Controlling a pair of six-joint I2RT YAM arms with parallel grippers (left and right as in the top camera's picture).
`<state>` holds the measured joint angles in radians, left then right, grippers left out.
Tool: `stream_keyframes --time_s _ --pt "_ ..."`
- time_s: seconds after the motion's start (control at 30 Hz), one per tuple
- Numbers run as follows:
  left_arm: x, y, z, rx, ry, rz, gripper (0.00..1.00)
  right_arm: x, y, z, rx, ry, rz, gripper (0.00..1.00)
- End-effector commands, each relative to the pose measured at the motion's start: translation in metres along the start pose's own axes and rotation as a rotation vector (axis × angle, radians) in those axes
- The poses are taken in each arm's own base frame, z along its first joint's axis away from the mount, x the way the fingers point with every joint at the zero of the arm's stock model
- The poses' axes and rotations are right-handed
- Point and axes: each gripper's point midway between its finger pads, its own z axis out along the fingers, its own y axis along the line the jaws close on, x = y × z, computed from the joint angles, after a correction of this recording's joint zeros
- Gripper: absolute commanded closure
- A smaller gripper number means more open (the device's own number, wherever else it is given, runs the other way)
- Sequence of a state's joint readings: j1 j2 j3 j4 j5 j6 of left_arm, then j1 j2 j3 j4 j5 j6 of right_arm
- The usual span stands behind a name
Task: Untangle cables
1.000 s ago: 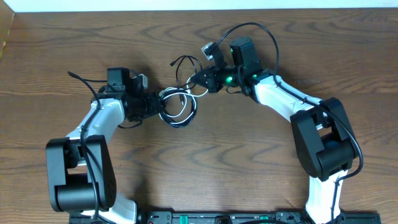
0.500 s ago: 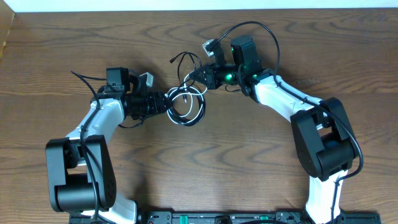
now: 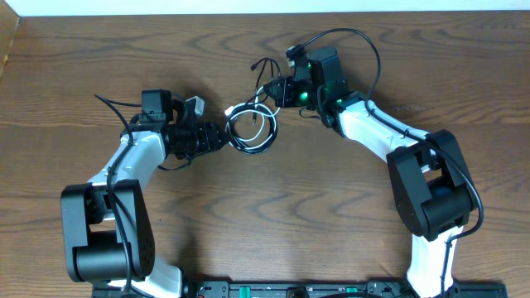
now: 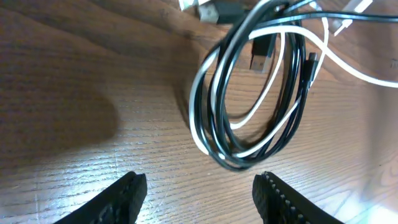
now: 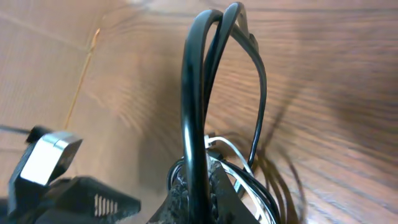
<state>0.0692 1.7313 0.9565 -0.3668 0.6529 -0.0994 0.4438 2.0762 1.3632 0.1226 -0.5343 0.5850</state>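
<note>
The right gripper (image 3: 278, 91) is pinching strands of the limp, light thin black cord (image 4: 297, 106), which is coiling with the thin white cord (image 4: 194, 118) on the brown wooden table (image 3: 331, 207) just ahead of the partly open left gripper (image 4: 199, 186), probably best taking a white strand.

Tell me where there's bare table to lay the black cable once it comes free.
Widest bare table is the near middle, between the left arm and right arm. More lies at the far-left corner and beyond the right arm. Crowded: between left gripper and right gripper, where black cable and white cable loop together.
</note>
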Motion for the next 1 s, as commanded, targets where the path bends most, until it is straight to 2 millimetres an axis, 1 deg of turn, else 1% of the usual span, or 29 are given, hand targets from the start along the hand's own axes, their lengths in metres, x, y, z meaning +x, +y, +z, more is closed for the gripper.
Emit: stream_keyframes --time_s 0.0,0.13,0.2,0.3,0.43,0.53,0.87,0.97 --pt "-0.005 -0.011 -0.005 0.023 -0.016 0.045 0.40 -0.015 0.010 -0.007 0.026 -0.056 0.005 0.99" --pt "-0.005 -0.016 -0.001 0.016 -0.014 0.067 0.40 -0.013 0.012 -0.006 0.022 -0.052 0.002 0.99" --pt "-0.004 -0.010 0.003 -0.050 -0.016 0.077 0.40 -0.010 0.018 -0.005 0.002 -0.037 -0.001 0.99" --pt "-0.004 -0.005 0.006 -0.106 -0.019 0.093 0.40 -0.003 0.032 -0.003 -0.063 -0.001 -0.008 0.99" --pt "-0.009 0.012 0.004 -0.211 -0.050 0.015 0.40 0.007 0.054 -0.006 -0.187 0.060 -0.027 0.99" --pt "-0.011 0.012 0.005 -0.214 -0.057 0.009 0.40 0.010 0.065 -0.009 -0.246 0.082 -0.042 0.99" --pt "-0.011 0.013 0.008 -0.213 -0.059 0.003 0.40 0.006 0.072 -0.009 -0.271 0.081 0.027 0.99" --pt "-0.011 0.015 0.011 -0.213 -0.058 -0.013 0.40 0.005 0.078 -0.011 -0.300 0.082 0.032 0.99"
